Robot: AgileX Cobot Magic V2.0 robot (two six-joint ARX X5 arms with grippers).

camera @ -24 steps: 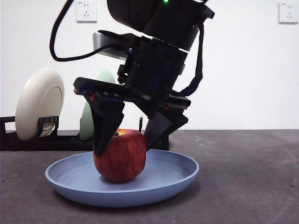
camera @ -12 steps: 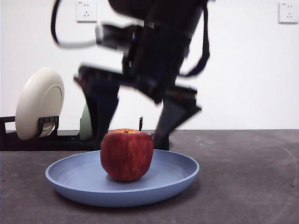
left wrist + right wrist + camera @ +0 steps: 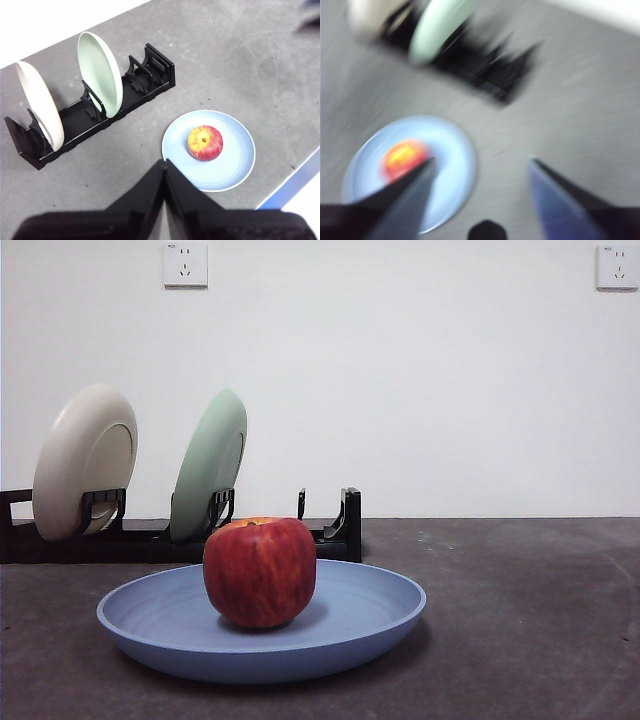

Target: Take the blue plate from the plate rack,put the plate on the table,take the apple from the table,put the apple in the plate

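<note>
The red apple (image 3: 259, 572) sits in the blue plate (image 3: 370, 615), which lies flat on the dark grey table (image 3: 530, 620). Both also show in the left wrist view: the apple (image 3: 205, 143) in the plate (image 3: 235, 165). The black plate rack (image 3: 340, 530) stands behind, its near slot empty. My left gripper (image 3: 164, 167) is shut and empty, high above the table beside the plate. My right gripper (image 3: 480, 167) is open and empty, high above the plate (image 3: 455, 165) and apple (image 3: 402, 155); its view is blurred by motion. Neither gripper shows in the front view.
A cream plate (image 3: 85, 460) and a pale green plate (image 3: 210, 465) stand upright in the rack; both show in the left wrist view, cream (image 3: 40, 112) and green (image 3: 100, 72). The table's edge (image 3: 287, 182) runs close past the blue plate.
The right gripper let go of the apple and rose out of the front view. The apple stays in the blue plate, shifted slightly.
</note>
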